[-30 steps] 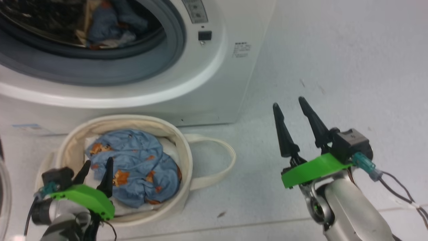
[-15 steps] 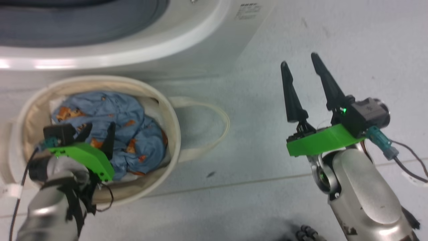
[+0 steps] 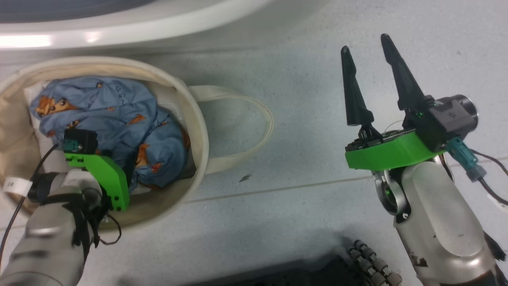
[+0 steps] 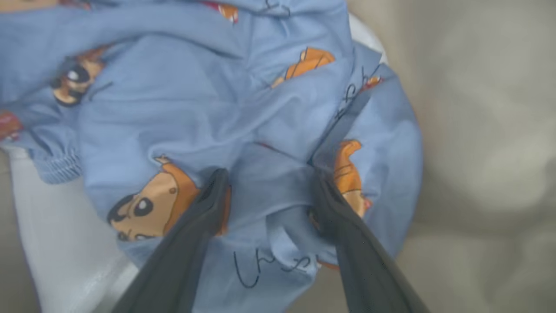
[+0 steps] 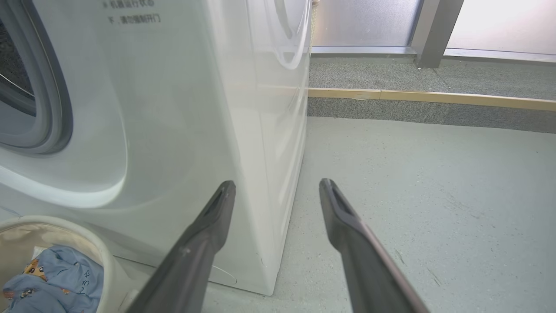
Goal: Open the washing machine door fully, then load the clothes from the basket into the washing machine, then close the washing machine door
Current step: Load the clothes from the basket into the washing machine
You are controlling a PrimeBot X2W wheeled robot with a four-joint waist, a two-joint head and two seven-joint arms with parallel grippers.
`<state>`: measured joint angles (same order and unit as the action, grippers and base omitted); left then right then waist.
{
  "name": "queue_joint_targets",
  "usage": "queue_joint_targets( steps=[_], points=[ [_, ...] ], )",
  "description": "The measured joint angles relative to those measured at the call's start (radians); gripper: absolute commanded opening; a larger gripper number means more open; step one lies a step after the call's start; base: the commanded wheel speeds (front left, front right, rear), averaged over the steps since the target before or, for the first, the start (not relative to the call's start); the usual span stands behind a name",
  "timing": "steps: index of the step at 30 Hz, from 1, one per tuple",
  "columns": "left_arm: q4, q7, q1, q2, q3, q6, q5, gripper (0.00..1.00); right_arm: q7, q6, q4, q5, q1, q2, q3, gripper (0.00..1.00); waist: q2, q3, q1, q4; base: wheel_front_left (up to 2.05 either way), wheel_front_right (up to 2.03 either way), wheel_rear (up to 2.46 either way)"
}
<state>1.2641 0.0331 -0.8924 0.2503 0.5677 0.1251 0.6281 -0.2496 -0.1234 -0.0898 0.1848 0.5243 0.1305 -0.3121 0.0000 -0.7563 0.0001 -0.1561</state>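
Note:
The cream basket stands on the floor before the white washing machine. In it lies the light blue garment of the clothes, with orange animal prints. My left gripper points down into the basket, open, both fingertips pressed into the blue garment with a fold of it between them. My right gripper hangs open and empty over the bare floor to the right of the basket. The right wrist view takes in the machine's front corner and the basket's rim. The washing machine door is out of view.
A white padding cloth lies under the garment. The basket's looped handle rests on the grey floor. The robot's dark base sits at the bottom. A wood-edged step and a pillar stand beyond the machine.
The head camera has tilted down, so the drum mouth has almost left the picture. My left gripper has gone down into the basket onto the blue garment. The right gripper stays open.

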Motion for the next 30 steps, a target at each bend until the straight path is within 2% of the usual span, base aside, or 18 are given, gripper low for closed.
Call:
queue_joint_targets(
  steps=[6, 12, 13, 14, 22, 30],
  points=[
    [0.002, -0.128, -0.026, 0.008, 0.068, 0.000, 0.026, 1.00, 0.000, 0.000, 0.017, -0.009, -0.001, -0.013, 0.014, 1.00, 0.0000, -0.040, -0.0001, -0.009, 0.00, 0.00, 0.00],
    [-0.032, -0.156, -0.032, 0.025, 0.132, 0.000, 0.052, 1.00, 0.000, 0.000, 0.032, -0.017, -0.004, -0.025, 0.024, 1.00, 0.0000, -0.055, -0.0001, -0.023, 0.00, 0.00, 0.00],
    [-0.036, -0.133, -0.034, 0.028, 0.133, 0.000, 0.056, 0.30, 0.000, 0.000, 0.034, -0.017, -0.006, -0.025, 0.026, 1.00, 0.0000, -0.057, -0.0001, -0.024, 0.00, 0.00, 0.00],
    [-0.036, -0.116, -0.037, 0.031, 0.137, 0.000, 0.064, 0.00, 0.000, 0.000, 0.035, -0.017, -0.009, -0.026, 0.026, 1.00, 0.0000, -0.059, -0.0001, -0.026, 0.00, 0.00, 0.00],
    [-0.045, -0.062, -0.052, 0.030, 0.176, 0.000, 0.137, 0.00, 0.000, 0.000, 0.029, -0.017, -0.019, -0.031, 0.026, 1.00, 0.0000, -0.046, -0.0001, -0.018, 0.00, 0.00, 0.00],
    [-0.120, 0.054, -0.023, 0.028, 0.233, 0.000, 0.228, 0.00, 0.000, 0.000, -0.010, 0.014, -0.017, -0.037, 0.026, 1.00, 0.0000, 0.024, -0.0001, 0.008, 0.00, 0.00, 0.00]
  ],
)
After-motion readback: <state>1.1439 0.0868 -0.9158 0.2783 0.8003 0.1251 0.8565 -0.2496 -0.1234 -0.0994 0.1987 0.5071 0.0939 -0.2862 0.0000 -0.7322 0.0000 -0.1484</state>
